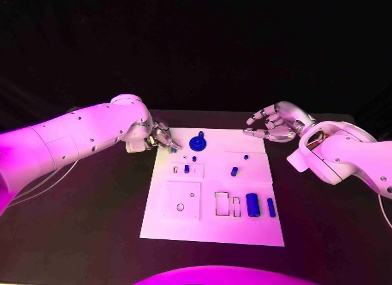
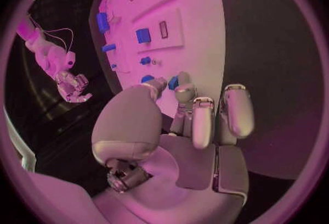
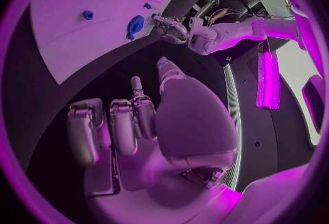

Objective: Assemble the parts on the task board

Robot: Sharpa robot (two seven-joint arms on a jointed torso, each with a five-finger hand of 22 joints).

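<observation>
Black tabletop (image 1: pixel 93 219) fills the scene, running back into a dark, unlit background, with the white task board (image 1: pixel 215 228) lying flat in the middle of it, its long side running away from the robot. On the board, a round blue part with a stem (image 1: pixel 198 142) stands near the far edge, small blue pegs (image 1: pixel 234 171) stand around the middle, and two blue parts, a thick cylinder (image 1: pixel 252 204) and a slimmer bar (image 1: pixel 271 206), lie side by side near the near right corner, next to outlined rectangular slots (image 1: pixel 223 203). The left hand (image 1: pixel 155 138) sits at the board's far left corner, fingertips down at the edge; in the left wrist view a small blue part (image 2: pixel 173 82) shows between the thumb and a finger, apparently pinched, though the contact is hard to make out. The right hand (image 1: pixel 273 124) hangs above the bare table just beyond the board's far right corner, its fingers loosely curled and apart, with nothing in them.
</observation>
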